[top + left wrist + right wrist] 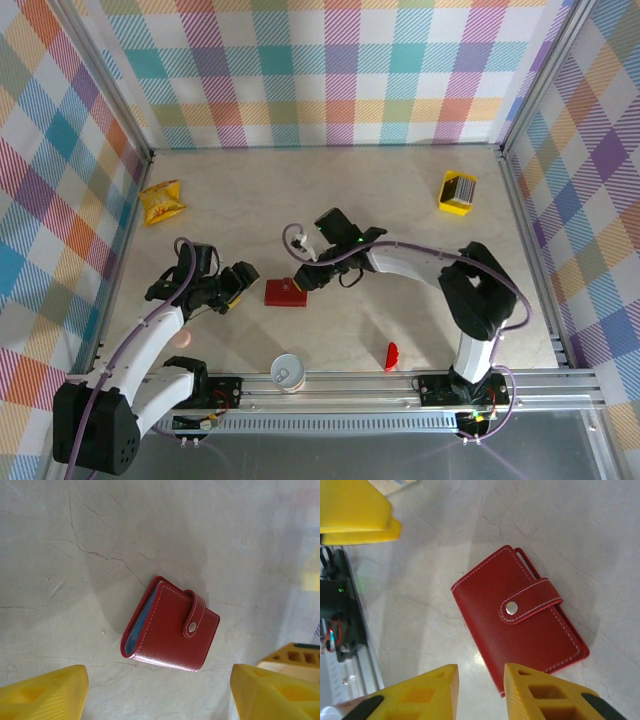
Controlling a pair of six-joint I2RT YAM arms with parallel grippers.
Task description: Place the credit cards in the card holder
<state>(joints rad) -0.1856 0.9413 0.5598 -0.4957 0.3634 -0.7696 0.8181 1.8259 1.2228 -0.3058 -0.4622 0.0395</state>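
Marbled table holds the closed card holder between my wide left hand and narrow, empty right hand; credit cards lie well apart from it. I think unsnapping its clasp comes next.

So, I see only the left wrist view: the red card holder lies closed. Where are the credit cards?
Observer: The credit cards lie at the far right of the table, well away from the card holder.
Operator: And the right tool?
Observer: The right tool hovers close by the holder, fingers slightly apart, holding nothing.
Operator: Is anything else on the table?
Observer: A yellow snack packet lies at the back left.
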